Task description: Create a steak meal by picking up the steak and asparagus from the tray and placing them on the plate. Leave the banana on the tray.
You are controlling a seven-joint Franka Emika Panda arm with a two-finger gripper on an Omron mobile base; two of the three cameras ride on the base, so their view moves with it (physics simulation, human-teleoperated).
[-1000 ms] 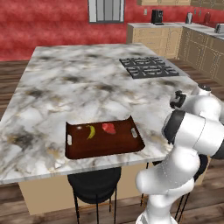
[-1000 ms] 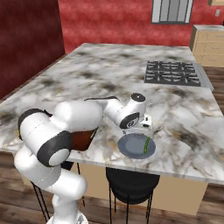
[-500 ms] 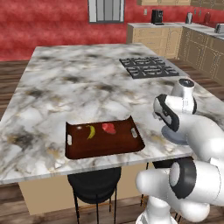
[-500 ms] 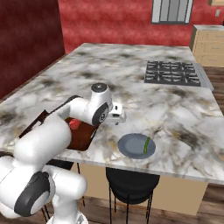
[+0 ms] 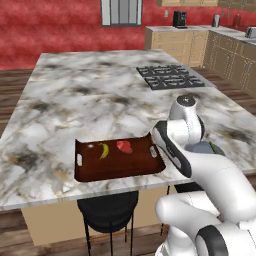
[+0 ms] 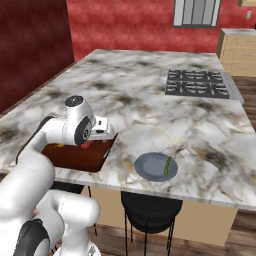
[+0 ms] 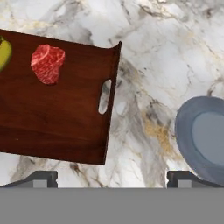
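Note:
The dark wooden tray (image 5: 120, 167) lies near the counter's front edge. On it are the red steak (image 5: 124, 146) and the yellow banana (image 5: 103, 150). In the hand view the steak (image 7: 48, 62) sits at the upper left of the tray (image 7: 57, 118), with the banana (image 7: 3, 52) at the frame's left edge. To the right of the tray, the grey-blue plate (image 6: 150, 167) carries the green asparagus (image 6: 167, 165). My gripper (image 7: 112, 179) hangs open and empty above the counter, between the tray's right handle and the plate (image 7: 203, 138).
A black stovetop (image 5: 170, 76) is set into the far right of the marble island. A black stool (image 6: 150, 212) stands under the front edge below the plate. Wooden cabinets (image 5: 200, 45) line the back right wall.
My arm has swung from over the plate back toward the tray's right end. The asparagus stays on the plate; steak and banana have not moved.

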